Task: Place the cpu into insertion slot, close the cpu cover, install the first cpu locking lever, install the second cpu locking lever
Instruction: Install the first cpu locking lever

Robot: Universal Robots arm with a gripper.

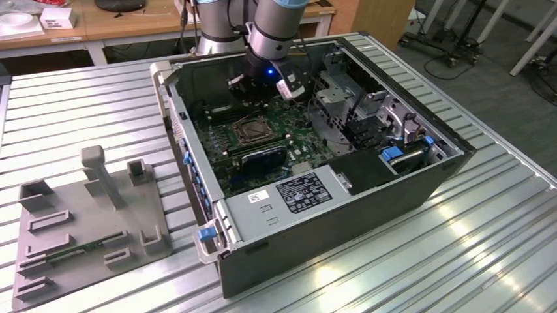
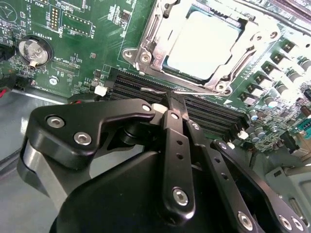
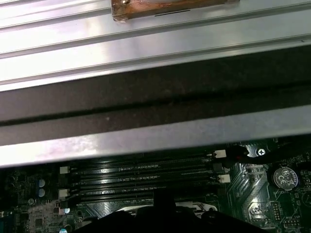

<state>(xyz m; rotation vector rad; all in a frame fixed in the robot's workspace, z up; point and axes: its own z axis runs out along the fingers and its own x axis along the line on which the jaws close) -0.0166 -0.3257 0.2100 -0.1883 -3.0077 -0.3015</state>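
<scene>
**A:** Where's the small pale tan-silver square cpu (image 2: 204,48)?

**B:** In the silvery-rimmed insertion slot (image 1: 246,130), with the thin silvery cpu cover (image 2: 154,36) over it. The black gripper (image 2: 176,104), pinched narrow and empty, hovers near the long black memory slots (image 2: 136,85).

**A:** Risk?

**B:** Probably a misaligned descent scraping those slots.

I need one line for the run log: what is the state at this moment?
gripper: shut, nothing held, by memory slots | cpu: in insertion slot | cpu cover: down over cpu
</scene>
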